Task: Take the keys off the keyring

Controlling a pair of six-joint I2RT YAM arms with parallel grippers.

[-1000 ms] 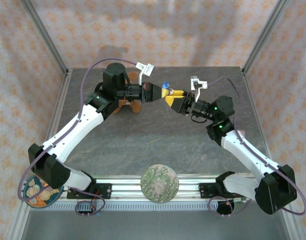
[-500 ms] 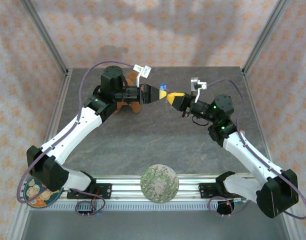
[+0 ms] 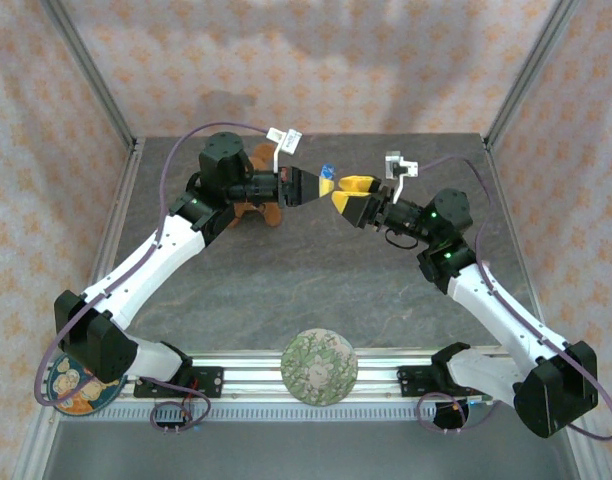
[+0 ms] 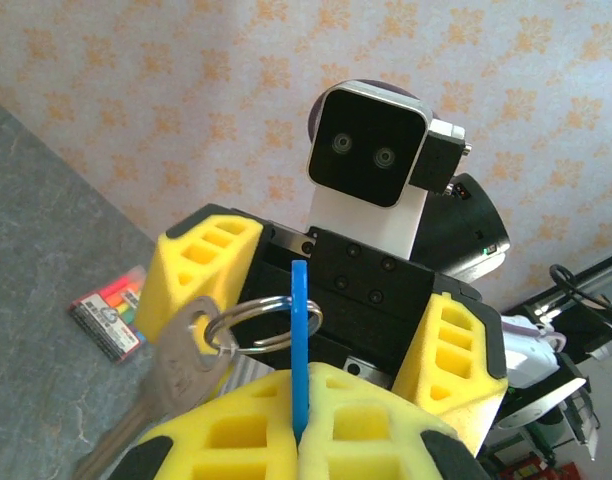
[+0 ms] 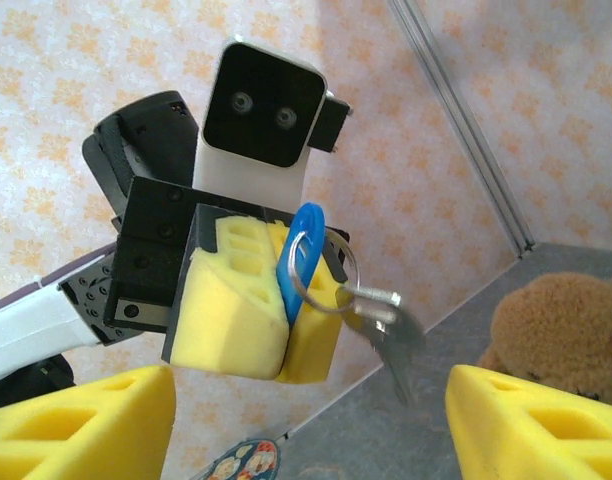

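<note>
Zero keys off yet, as far as the views show. Left claw (image 3: 324, 186) is clamped tight on the blue tag (image 5: 304, 255), whose head sticks out of the yellow pads (image 5: 236, 300). The ring (image 4: 256, 303) passes through that head. The silver key (image 4: 181, 365) dangles from the ring, free in the air. The whole bunch is held up above the far half of the table (image 3: 316, 270), roughly mid-width.

Right claw (image 3: 348, 193) faces it nose to nose, jaws spread wide, nothing in them, clear of ring and keys. Teddy bear (image 5: 561, 330) sits near the table's far edge by the left arm. A colourful packet (image 4: 111, 310) lies flat on the table too.

Read: grip-and-present is done, unthreading not started. Left to do: right claw takes the ring or the silver key, works it round the coil and off. Thin wire, small target, so a slip looks likely.
</note>
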